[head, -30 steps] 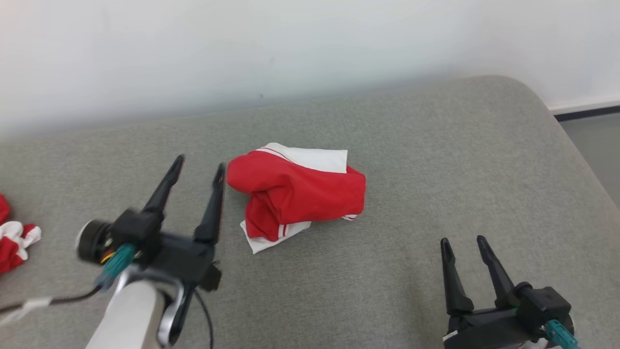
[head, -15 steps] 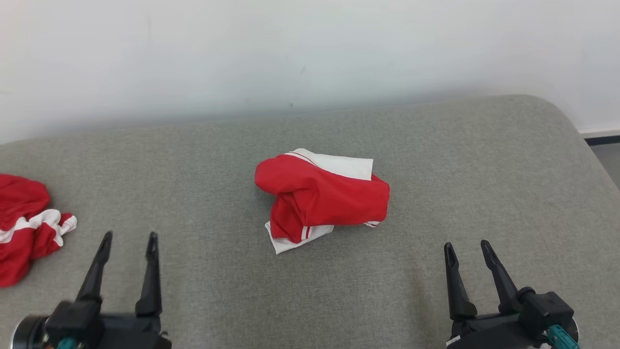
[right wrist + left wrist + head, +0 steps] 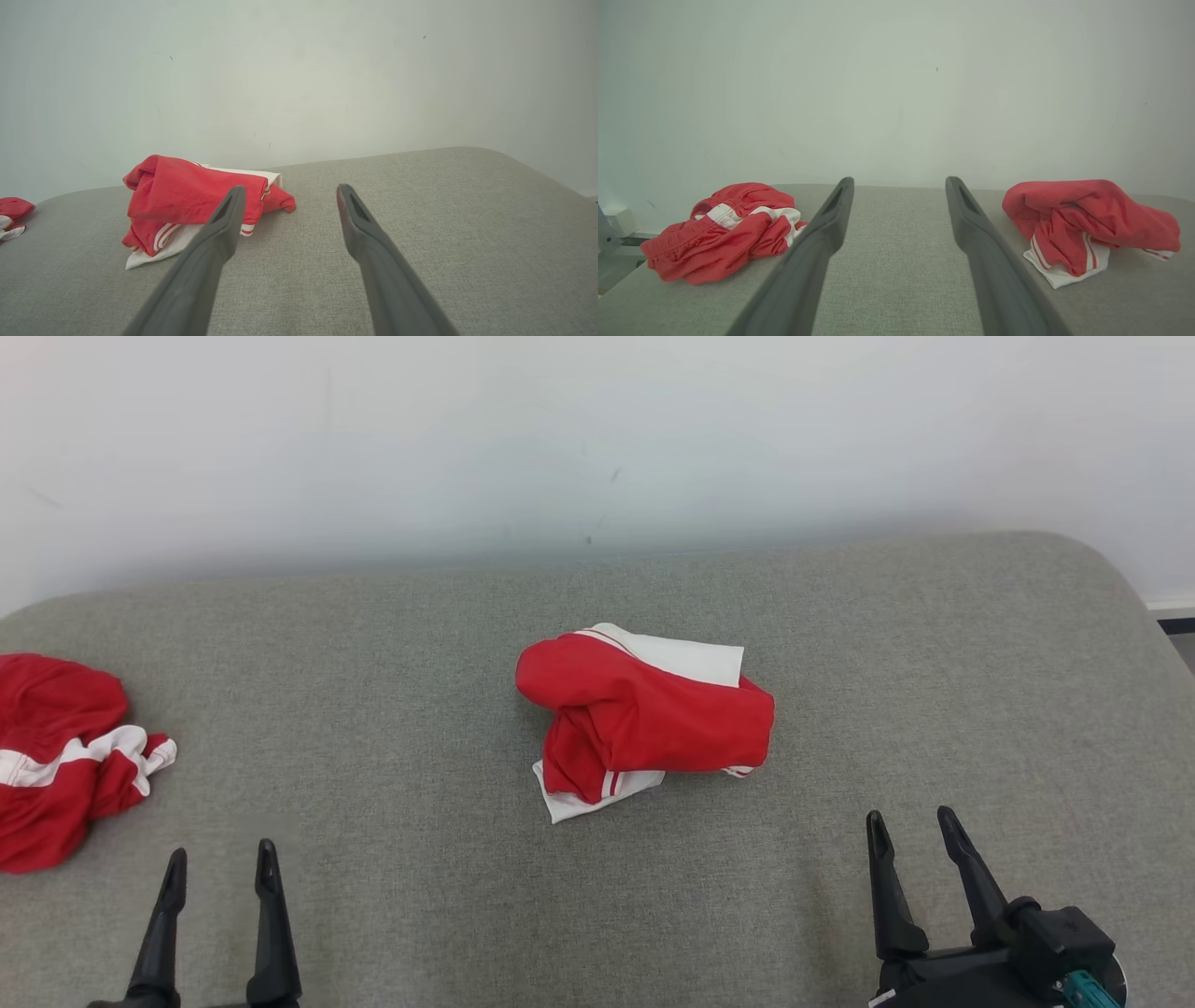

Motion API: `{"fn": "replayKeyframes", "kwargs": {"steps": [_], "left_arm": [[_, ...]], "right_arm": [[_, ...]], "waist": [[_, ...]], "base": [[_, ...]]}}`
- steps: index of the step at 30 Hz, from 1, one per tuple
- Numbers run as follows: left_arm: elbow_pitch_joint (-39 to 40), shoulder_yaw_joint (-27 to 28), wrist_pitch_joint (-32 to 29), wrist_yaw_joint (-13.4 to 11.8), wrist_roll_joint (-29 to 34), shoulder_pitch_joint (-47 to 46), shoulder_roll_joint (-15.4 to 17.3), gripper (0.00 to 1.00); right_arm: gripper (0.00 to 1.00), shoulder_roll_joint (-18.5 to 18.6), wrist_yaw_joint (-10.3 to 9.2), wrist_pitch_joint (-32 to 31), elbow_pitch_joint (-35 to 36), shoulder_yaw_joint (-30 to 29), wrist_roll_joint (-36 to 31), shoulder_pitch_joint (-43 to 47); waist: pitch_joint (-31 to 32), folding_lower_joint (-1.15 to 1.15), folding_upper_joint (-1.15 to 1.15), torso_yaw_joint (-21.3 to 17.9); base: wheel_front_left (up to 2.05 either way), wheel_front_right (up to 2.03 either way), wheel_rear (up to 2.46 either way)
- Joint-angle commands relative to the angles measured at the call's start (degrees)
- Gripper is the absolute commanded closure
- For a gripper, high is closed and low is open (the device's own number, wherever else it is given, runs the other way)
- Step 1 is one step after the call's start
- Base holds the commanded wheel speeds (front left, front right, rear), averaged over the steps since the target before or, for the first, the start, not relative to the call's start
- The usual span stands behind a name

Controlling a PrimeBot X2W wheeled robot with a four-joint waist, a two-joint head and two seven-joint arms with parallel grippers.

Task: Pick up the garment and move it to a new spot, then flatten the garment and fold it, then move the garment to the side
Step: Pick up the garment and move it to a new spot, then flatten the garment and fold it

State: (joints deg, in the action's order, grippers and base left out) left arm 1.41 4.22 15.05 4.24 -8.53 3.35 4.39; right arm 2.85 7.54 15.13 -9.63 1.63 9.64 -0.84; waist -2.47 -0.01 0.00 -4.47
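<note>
A red and white garment point(image 3: 644, 714) lies loosely folded in a bundle at the middle of the grey cushioned surface point(image 3: 420, 644). It also shows at the right of the left wrist view point(image 3: 1087, 224) and at the left of the right wrist view point(image 3: 191, 200). My left gripper point(image 3: 219, 863) stands open at the lower left, well away from the garment, with nothing between its fingers. My right gripper point(image 3: 910, 831) stands open at the lower right, also apart from the garment and empty.
A second red and white garment point(image 3: 65, 756) lies crumpled at the far left edge of the surface, also in the left wrist view point(image 3: 724, 228). A pale wall point(image 3: 597, 439) runs behind. The surface's rounded right corner point(image 3: 1111, 579) drops to the floor.
My left gripper has drawn back from beside the garment to the lower left. The camera has shifted, bringing more of the left garment into view. The right gripper has stayed in place.
</note>
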Motion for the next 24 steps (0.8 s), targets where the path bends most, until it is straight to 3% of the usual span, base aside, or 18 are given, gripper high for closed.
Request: {"fn": "replayKeyframes", "kwargs": {"steps": [1, 12, 24], "left_arm": [[0.8, 0.8, 0.2, 0.2, 0.8, 1.0, -0.6, 0.0], [-0.5, 1.5, 0.2, 0.9, 2.1, 2.0, -1.5, 0.0], [-2.1, -1.0, 0.2, -0.6, 3.6, 3.4, -1.5, 0.0]], "right_arm": [[0.0, 0.0, -0.1, 0.0, 0.2, -0.2, -0.3, 1.0], [0.0, 0.0, -0.1, 0.0, -0.3, -0.4, -0.4, 1.2], [0.0, 0.0, -0.1, 0.0, -1.0, -0.2, -0.3, 1.9]], "waist": [[0.1, 0.01, 0.0, 0.1], [0.3, 0.01, 0.0, -0.6], [0.7, 0.01, 0.0, -1.0]], "base": [[0.0, 0.0, 0.0], [0.0, 0.0, 0.0], [0.0, 0.0, 0.0]]}}
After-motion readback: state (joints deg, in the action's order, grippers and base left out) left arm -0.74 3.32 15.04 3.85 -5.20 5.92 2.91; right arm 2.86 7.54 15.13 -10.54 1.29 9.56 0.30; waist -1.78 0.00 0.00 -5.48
